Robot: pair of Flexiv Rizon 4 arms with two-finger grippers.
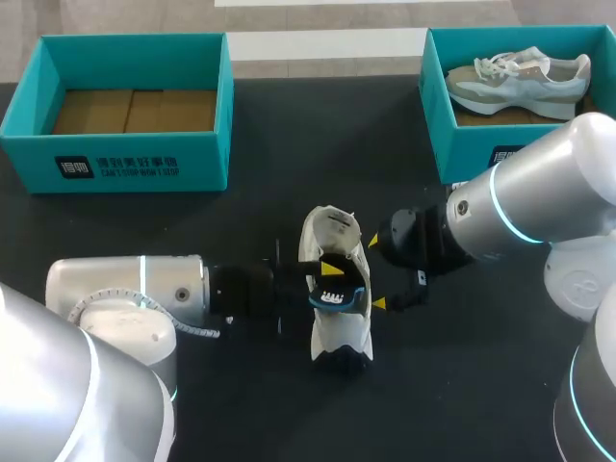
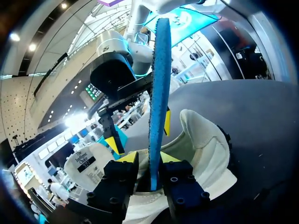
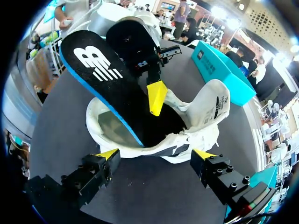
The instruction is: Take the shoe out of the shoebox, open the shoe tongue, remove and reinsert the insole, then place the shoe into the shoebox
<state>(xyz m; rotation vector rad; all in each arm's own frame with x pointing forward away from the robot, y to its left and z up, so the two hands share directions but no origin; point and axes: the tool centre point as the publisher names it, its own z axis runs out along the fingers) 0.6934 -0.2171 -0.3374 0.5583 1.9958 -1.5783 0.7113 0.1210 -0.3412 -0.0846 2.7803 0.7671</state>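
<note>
Insole upright between partly open left jaws, lower end down inside shoe on the surface. Probably mid-insole step: keep it in line with the opening, avoid buckling, steady shoe with right jaws, spread wide beside it, gripping nothing. Counting two boxes: left shoebox shoeless, right shoebox holding second shoe; one insole.

Upright insole and left claw block the shoe opening.
</note>
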